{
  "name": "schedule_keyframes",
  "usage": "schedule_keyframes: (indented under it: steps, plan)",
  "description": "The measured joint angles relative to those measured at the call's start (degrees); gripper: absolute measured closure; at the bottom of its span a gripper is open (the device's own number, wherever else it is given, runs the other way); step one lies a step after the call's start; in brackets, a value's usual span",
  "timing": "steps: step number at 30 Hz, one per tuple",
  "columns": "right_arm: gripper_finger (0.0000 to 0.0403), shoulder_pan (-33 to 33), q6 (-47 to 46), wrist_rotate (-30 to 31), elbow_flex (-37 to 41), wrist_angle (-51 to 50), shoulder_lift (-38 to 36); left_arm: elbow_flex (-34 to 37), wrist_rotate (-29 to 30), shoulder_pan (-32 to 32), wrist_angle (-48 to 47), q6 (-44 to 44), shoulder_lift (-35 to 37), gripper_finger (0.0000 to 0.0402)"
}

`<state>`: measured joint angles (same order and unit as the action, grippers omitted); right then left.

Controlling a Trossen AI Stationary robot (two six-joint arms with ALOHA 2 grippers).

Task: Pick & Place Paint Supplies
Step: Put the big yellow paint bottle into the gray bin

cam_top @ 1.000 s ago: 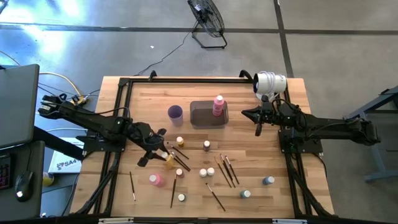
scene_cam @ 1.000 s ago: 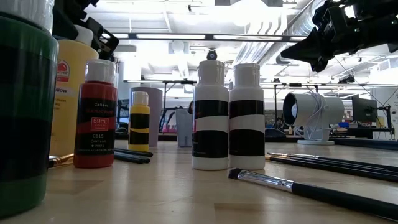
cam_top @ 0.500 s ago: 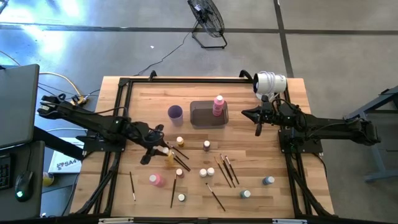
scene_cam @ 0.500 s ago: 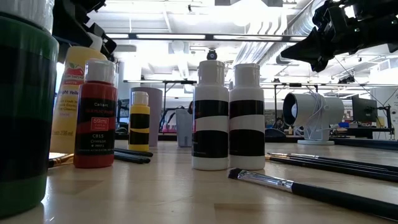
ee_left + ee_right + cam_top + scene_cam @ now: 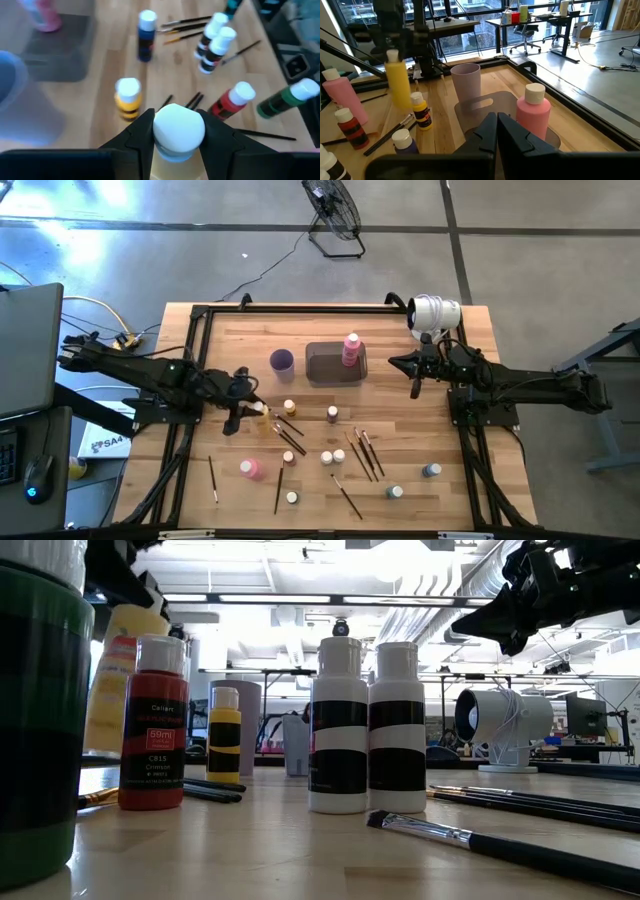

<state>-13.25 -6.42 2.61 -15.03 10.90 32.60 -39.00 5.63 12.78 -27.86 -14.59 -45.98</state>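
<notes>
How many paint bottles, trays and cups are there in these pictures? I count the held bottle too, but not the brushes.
Paint bottles: 11 (1 pink bottle in the tray, 1 yellow bottle in the left gripper, 9 on the table)
Tray: 1
Purple cup: 1
Total: 13

Bench [image 5: 420,435] open between tray [image 5: 325,365] and right arm. Front half crowded: small bottles [image 5: 327,456], scattered brushes [image 5: 363,455]. Purple cup [image 5: 282,361] stands just beside the tray.

1 bottle [image 5: 351,348] in tray [image 5: 325,366]; cup [image 5: 282,362] left.
</notes>
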Motion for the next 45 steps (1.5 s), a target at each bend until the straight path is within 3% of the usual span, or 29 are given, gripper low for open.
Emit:
schedule_keyframes:
  steps: [4, 8, 16, 21, 26, 30, 36, 45]
  plan:
    - [0.0398, 0.01, 0.04, 0.0, 0.0, 0.0, 0.0, -6.46, 3.91, 0.0, -6.76, -0.16, -1.58, 0.0281]
    - [0.0398, 0.0, 0.08, 0.0, 0.0, 0.0, 0.02, -11.73, 6.19, -0.02, -6.68, 2.8, -3.01, 0.0281]
    - [0.0398, -0.01, 0.21, 0.0, 0.0, 0.02, 0.0, -21.56, 19.25, -0.07, -9.3, 7.52, -8.5, 0.0281]
    - [0.0398, -0.01, 0.61, 0.15, 0.0, 0.04, -0.02, -27.9, 20.08, -1.92, -9.61, 10.66, -14.63, 0.0281]
    - [0.0398, 0.0, 0.63, 0.23, 0.0, 0.33, -0.01, -34.14, 20.06, -8.19, -9.09, 11.59, -20.42, 0.0281]
    - [0.0398, 0.01, 0.63, 0.22, 0.0, 0.33, 0.0, -36.82, 13.88, -15.01, -6.67, 14.01, -23.8, 0.0281]
    - [0.0398, 0.0, 2.11, 0.22, 0.0, 0.46, -0.02, -37.16, -4.56, -24.92, 0.25, 16.37, -27.13, 0.0281]
    - [0.0398, 0.01, 2.14, 0.22, 0.0, 0.46, -0.02, -37.12, -9.85, -32.54, 3.5, 17.4, -33.76, 0.0281]
